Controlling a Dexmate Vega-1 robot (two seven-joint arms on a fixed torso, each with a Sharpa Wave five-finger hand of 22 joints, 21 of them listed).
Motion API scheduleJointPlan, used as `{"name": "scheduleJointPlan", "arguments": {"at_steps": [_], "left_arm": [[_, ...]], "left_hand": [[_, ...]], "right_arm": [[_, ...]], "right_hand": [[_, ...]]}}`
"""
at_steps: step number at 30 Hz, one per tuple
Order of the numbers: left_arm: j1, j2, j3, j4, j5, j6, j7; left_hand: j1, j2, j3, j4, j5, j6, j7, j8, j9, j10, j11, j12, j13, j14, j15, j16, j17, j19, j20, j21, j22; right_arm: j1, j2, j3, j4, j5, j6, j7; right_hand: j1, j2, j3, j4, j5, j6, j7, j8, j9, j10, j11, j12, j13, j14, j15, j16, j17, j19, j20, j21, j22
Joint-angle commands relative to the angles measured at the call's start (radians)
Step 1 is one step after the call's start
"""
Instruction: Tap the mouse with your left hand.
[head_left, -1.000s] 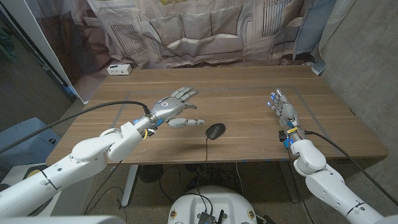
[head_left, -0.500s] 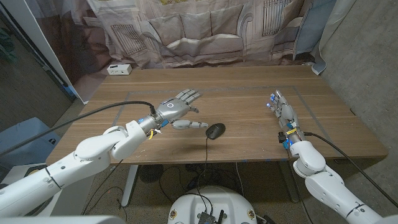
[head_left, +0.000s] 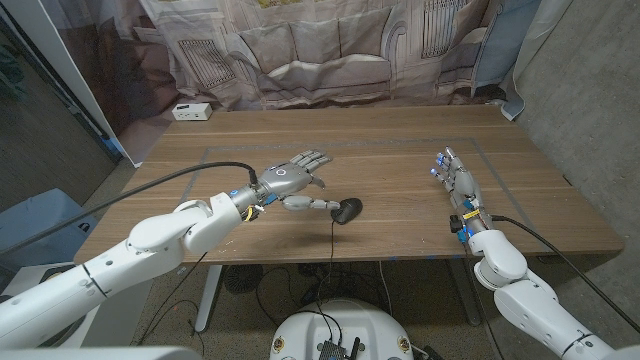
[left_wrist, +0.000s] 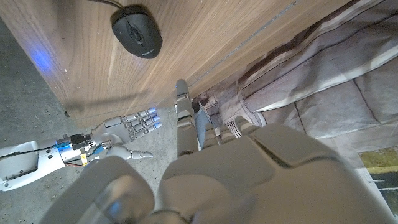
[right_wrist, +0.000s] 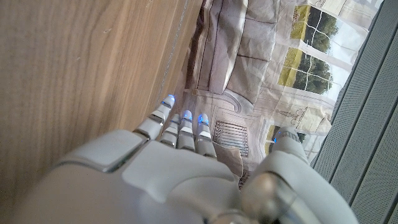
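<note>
A black corded mouse (head_left: 347, 210) lies on the wooden table (head_left: 390, 150) near its front middle; it also appears in the left wrist view (left_wrist: 137, 31). My left hand (head_left: 292, 181) hovers just to the mouse's left, palm down, fingers spread, its thumb stretched out well above the mouse's height. The hand holds nothing. In the left wrist view my left hand (left_wrist: 211, 168) fills the foreground. My right hand (head_left: 456, 180) hovers edge-down above the table's right side, fingers straight and together, empty; the left wrist view shows that right hand (left_wrist: 127, 127) too.
A small white box (head_left: 190, 111) sits at the table's far left corner. The mouse's cable (head_left: 332, 250) runs over the front edge. A draped sheet printed with a sofa (head_left: 330, 50) hangs behind the table.
My left hand has moved right toward the mouse, and its thumb is still well above it. The right hand and the mouse have stayed put.
</note>
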Motion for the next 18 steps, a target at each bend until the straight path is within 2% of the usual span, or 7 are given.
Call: {"name": "scheduleJointPlan", "arguments": {"at_steps": [1,3,9,18], "left_arm": [[-0.024,-0.005,0.031,-0.002,0.013,0.011,-0.047],[-0.023,-0.003,0.035,-0.005,0.030,0.015,-0.042],[-0.026,-0.003,0.049,0.012,0.046,0.004,-0.029],[0.003,0.023,0.038,0.023,0.058,-0.010,0.033]], "left_hand": [[-0.006,0.003,-0.009,0.000,0.011,0.008,-0.003,0.002,0.003,-0.007,-0.016,0.004,0.002,-0.040,-0.017,0.008,0.005,-0.020,0.007,0.011,0.001],[-0.008,0.006,-0.014,0.000,0.016,-0.021,-0.015,-0.013,0.003,-0.032,-0.031,-0.001,0.002,-0.048,-0.018,0.008,0.005,-0.027,0.009,0.011,0.001],[-0.011,0.009,-0.021,0.001,0.022,-0.065,-0.036,-0.028,0.003,-0.061,-0.028,-0.004,0.002,-0.061,-0.014,0.007,0.005,-0.041,0.009,0.010,0.002],[-0.014,0.014,-0.027,0.002,0.027,-0.097,-0.038,-0.034,0.003,-0.087,-0.034,-0.007,0.002,-0.071,-0.003,0.008,0.006,-0.049,0.009,0.010,0.002]], "right_arm": [[-0.016,0.000,0.013,-0.003,0.007,0.014,0.000],[-0.016,0.000,0.014,-0.001,0.006,0.017,0.003],[-0.015,-0.001,0.015,-0.001,0.010,0.013,0.008],[-0.020,-0.006,0.018,-0.012,0.003,0.007,0.003]], "right_hand": [[0.006,0.008,-0.004,-0.004,-0.002,0.010,-0.002,0.000,0.003,0.009,-0.002,-0.003,0.003,0.003,0.010,-0.001,0.002,0.003,0.002,-0.003,0.003],[0.006,0.008,-0.004,-0.004,-0.002,0.010,-0.002,0.000,0.003,0.010,-0.003,-0.003,0.003,0.003,0.010,-0.002,0.002,0.003,0.003,-0.004,0.003],[0.006,0.009,-0.005,-0.004,-0.002,0.011,-0.003,0.000,0.003,0.010,-0.001,-0.003,0.003,0.003,0.010,-0.002,0.002,0.003,0.002,-0.004,0.003],[0.005,0.010,-0.005,-0.004,-0.002,0.011,-0.004,0.000,0.003,0.010,-0.002,-0.003,0.003,0.003,0.010,-0.002,0.002,0.003,0.004,-0.004,0.003]]}}
